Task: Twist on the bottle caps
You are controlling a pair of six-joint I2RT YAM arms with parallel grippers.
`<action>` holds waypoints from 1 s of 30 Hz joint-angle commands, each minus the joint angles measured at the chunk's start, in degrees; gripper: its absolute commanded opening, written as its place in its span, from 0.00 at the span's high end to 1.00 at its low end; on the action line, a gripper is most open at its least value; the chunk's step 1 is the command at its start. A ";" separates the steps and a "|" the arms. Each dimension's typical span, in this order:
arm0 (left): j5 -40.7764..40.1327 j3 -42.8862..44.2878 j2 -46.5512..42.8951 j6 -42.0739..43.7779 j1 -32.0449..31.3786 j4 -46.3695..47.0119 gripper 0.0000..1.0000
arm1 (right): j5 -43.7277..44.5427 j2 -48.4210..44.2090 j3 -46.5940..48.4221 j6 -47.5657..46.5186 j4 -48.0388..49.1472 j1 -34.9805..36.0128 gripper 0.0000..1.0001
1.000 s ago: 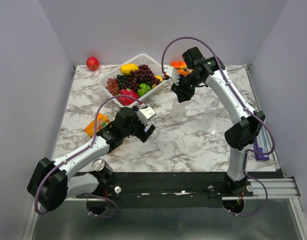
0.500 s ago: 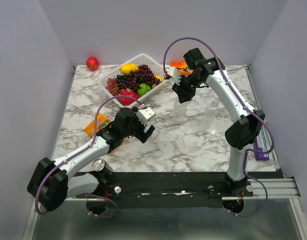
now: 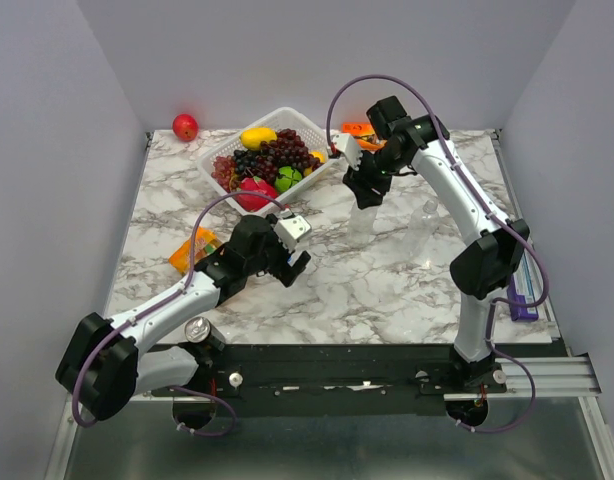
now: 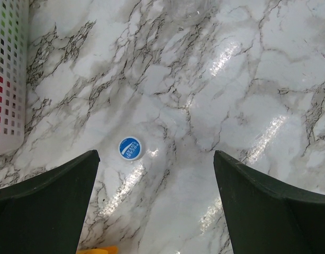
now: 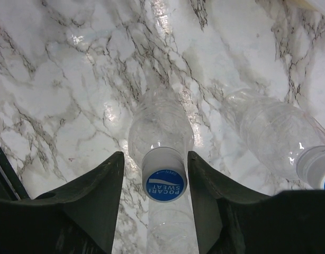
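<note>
In the right wrist view a clear bottle (image 5: 160, 132) stands upright with a blue cap (image 5: 163, 185) on its neck. My right gripper (image 5: 155, 156) is open and straddles that cap, with a small gap on each side. A second clear bottle (image 5: 273, 135), also capped (image 5: 324, 172), stands just to the right. From above, only the first bottle sits under the right gripper (image 3: 368, 197). A loose blue cap (image 4: 131, 148) lies on the marble ahead of my left gripper (image 4: 154, 174), which is wide open and empty, low over the table (image 3: 287, 265).
A white basket (image 3: 309, 122) of fruit stands at the back, its wall also in the left wrist view (image 4: 9, 79). A red apple (image 3: 185, 126) lies at the back left, an orange packet (image 3: 185, 256) by the left arm, a silver can top (image 3: 198, 328) near the front edge.
The right gripper's jaws have spread apart from the cap on the bottle. The left arm has barely shifted and stays open.
</note>
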 commanded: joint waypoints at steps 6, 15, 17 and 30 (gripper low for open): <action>2.26 -0.19 1.65 -1.33 0.26 2.04 0.01 | -0.26 -3.27 7.65 5.37 1.15 -0.16 0.36; 2.79 1.48 3.50 -2.03 0.26 2.57 0.01 | 5.63 -14.78 -2.70 12.75 6.69 -5.33 0.36; 2.70 1.83 3.50 -2.03 0.26 2.57 0.01 | 5.45 -16.89 -5.69 13.90 6.69 -10.32 0.36; 2.18 1.92 2.63 -0.72 0.26 1.60 0.01 | 7.74 -24.29 -26.17 9.68 9.50 -18.53 0.33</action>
